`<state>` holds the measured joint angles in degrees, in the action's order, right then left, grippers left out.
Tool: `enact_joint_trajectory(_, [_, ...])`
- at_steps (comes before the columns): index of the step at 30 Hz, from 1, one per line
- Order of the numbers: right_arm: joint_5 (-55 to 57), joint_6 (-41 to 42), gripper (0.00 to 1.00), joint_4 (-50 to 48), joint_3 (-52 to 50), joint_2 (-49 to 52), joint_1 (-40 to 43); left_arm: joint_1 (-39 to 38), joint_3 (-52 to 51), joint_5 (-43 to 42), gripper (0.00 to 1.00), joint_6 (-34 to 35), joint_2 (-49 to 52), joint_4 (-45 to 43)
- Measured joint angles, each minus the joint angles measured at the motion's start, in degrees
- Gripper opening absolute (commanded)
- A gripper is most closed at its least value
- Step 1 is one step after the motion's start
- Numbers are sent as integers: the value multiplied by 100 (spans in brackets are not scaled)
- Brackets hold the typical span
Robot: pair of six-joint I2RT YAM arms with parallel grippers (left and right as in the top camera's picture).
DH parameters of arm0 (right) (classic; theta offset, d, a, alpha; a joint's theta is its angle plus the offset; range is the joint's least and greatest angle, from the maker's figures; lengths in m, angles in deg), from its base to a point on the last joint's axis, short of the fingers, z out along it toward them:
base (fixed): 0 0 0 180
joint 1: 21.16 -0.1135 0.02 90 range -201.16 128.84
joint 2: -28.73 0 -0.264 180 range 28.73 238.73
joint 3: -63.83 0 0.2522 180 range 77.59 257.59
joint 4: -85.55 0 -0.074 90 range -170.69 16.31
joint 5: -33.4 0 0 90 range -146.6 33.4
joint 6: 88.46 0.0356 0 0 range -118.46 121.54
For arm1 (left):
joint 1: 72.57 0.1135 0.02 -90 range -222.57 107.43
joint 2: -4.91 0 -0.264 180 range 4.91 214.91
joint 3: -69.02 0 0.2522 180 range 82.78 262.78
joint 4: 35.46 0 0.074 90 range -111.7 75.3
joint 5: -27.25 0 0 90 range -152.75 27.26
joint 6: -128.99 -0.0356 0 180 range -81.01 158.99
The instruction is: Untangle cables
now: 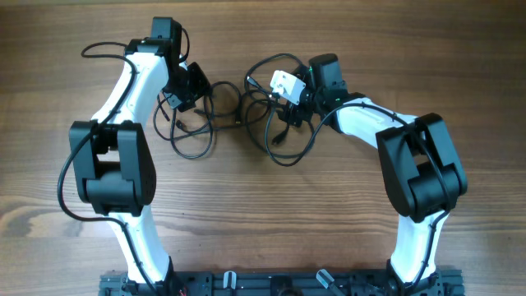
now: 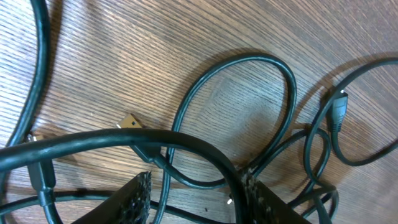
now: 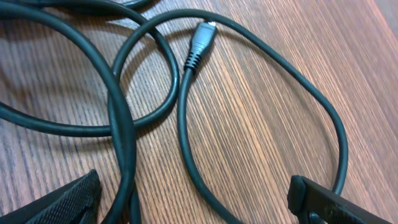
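The cables (image 1: 238, 105) are thin black cords lying in tangled loops on the wooden table between my two arms. My left gripper (image 1: 194, 89) sits low over the left side of the tangle. In the left wrist view it (image 2: 196, 202) is open, with several strands running between its fingers. A flat plug (image 2: 130, 121) and a round plug (image 2: 337, 109) lie ahead. My right gripper (image 1: 288, 111) is over the right loops. In the right wrist view it (image 3: 193, 205) is wide open, with two strands crossing between its fingers and a plug end (image 3: 202, 37) further ahead.
A thicker black wire (image 1: 99, 49) loops off the left arm at the back left, and another (image 1: 62, 193) hangs by its elbow. A white block (image 1: 286, 82) sits on the right wrist. A black rail (image 1: 279, 284) runs along the front edge.
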<state>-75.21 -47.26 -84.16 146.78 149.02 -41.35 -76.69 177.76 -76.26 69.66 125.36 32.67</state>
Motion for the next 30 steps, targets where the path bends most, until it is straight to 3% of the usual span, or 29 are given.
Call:
enact_joint_trajectory(15, [-643, -254, 89, -385, 188, 365, 28, 0, 0, 42, 48, 0, 0, -2])
enact_joint_trajectory(30, [-1150, -173, 90, 1486, 446, 273, 149, 0, 0, 42, 48, 0, 0, 4])
